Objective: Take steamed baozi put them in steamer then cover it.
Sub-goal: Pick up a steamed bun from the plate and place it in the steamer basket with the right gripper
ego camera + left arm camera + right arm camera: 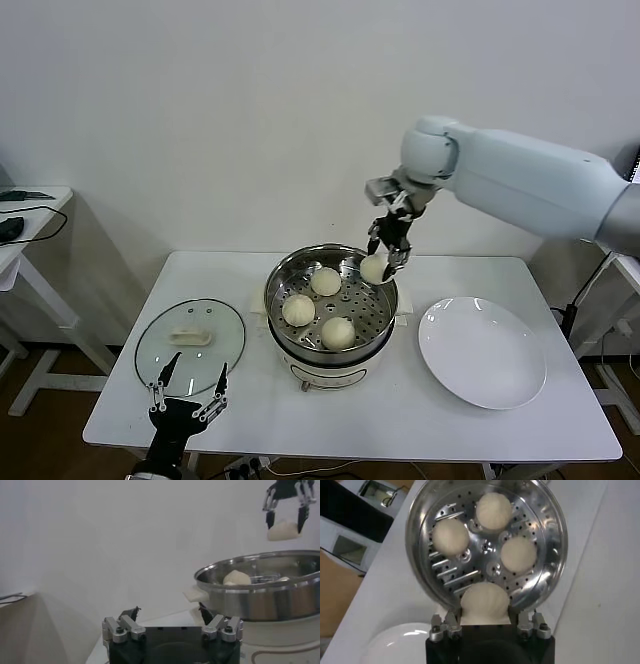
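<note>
The steel steamer (290, 268) stands mid-table on its cream body. Three baozi lie on its perforated base: one at the back (325, 281), one at the left (298, 310), one at the front (338, 332). My right gripper (381, 266) is shut on the fourth baozi (374, 268) and holds it over the steamer's right rim. In the right wrist view that baozi (484, 603) sits between the jaws above the pot (547, 540). My left gripper (187, 397) is open and empty at the table's front left edge, and shows open in its own view (169, 617).
The glass lid (190, 343) with a cream handle lies flat left of the steamer, just beyond the left gripper. An empty white plate (482, 352) lies to the steamer's right. A side table with cables stands at the far left (25, 215).
</note>
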